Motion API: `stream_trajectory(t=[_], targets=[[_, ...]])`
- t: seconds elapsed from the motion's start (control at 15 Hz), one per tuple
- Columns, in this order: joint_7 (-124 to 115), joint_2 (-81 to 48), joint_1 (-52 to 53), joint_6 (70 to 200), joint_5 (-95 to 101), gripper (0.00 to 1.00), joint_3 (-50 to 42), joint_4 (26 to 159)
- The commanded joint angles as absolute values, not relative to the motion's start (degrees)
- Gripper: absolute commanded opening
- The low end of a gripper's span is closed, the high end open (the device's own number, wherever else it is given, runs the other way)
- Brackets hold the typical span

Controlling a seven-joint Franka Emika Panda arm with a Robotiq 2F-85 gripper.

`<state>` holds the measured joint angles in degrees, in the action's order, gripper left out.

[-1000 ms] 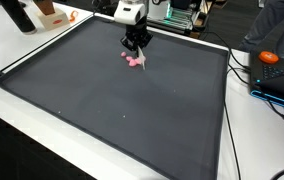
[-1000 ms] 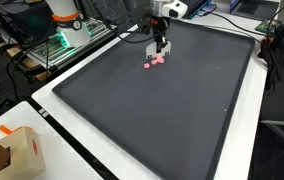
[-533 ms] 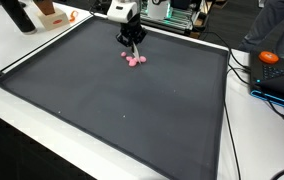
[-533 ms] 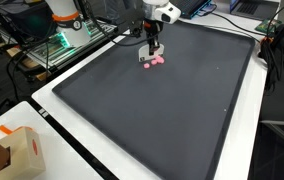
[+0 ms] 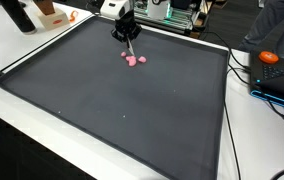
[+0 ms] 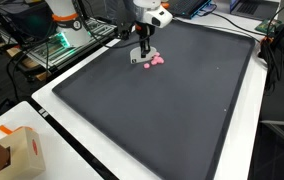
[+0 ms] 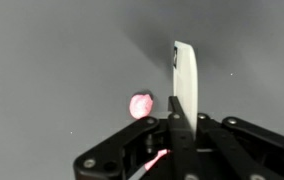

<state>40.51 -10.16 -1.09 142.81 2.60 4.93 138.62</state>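
Observation:
My gripper (image 5: 125,35) hangs over the far part of a dark mat (image 5: 122,110), near its back edge; it also shows in an exterior view (image 6: 142,45). In the wrist view the jaws (image 7: 178,128) are shut on a thin white flat scraper (image 7: 184,80) that points away from the camera. A few small pink pieces (image 5: 134,60) lie on the mat just beside the scraper's tip, also seen in an exterior view (image 6: 153,61). One pink piece (image 7: 140,104) lies left of the scraper in the wrist view.
The mat lies on a white table (image 5: 22,130). An orange object (image 5: 270,57) and cables lie past the mat's side. A cardboard box (image 6: 7,150) stands on the table corner. Equipment racks (image 6: 67,35) stand behind the mat.
My gripper has moved with the white scraper toward the mat's back edge, off the pink pieces. The pieces now lie uncovered beside it.

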Motion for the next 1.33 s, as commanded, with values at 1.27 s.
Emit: stream_trajectory(t=[1.27], targets=[[32.3, 8.6, 4.2, 136.5, -5.3, 0.01, 4.6, 144.6]])
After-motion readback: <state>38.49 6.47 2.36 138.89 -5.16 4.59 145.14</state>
